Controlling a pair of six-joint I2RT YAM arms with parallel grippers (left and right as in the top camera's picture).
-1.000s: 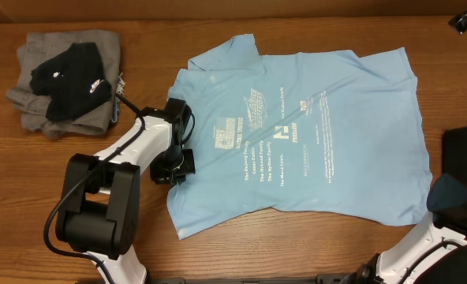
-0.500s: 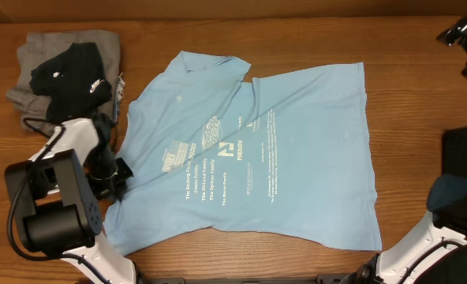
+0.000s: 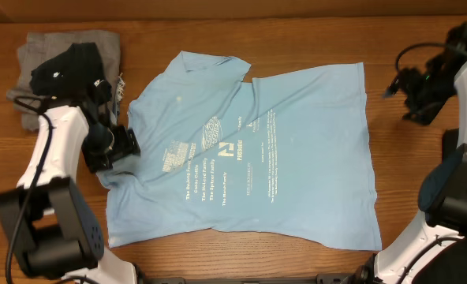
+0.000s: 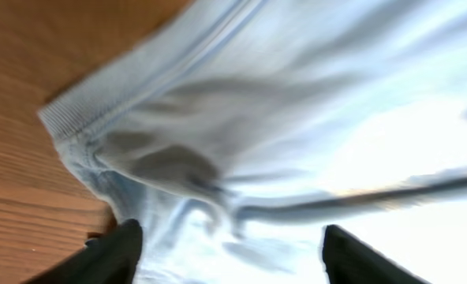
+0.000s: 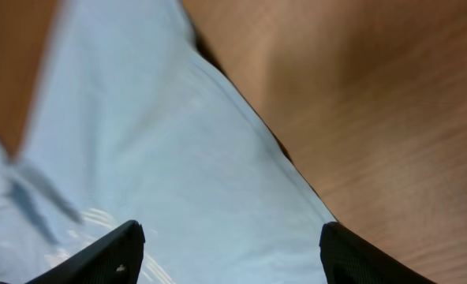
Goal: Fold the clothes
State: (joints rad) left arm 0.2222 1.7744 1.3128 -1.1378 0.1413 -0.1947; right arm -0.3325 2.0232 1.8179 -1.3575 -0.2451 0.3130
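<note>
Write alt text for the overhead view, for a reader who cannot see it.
A light blue T-shirt with white lettering lies spread on a wooden table. The left gripper is at its left edge, the right gripper is beyond its upper right corner, and a pile of grey and black clothes sits at the top left.

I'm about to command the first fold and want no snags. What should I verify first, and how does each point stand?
1. Left gripper open over the sleeve hem: ok.
2. Right gripper open, holding nothing: ok.
3. T-shirt lying flat: not ok, creased and folded over near the top.
4. Grey and black pile apart from the shirt: ok.
5. Left fingers clear of the cloth: cannot tell.
</note>
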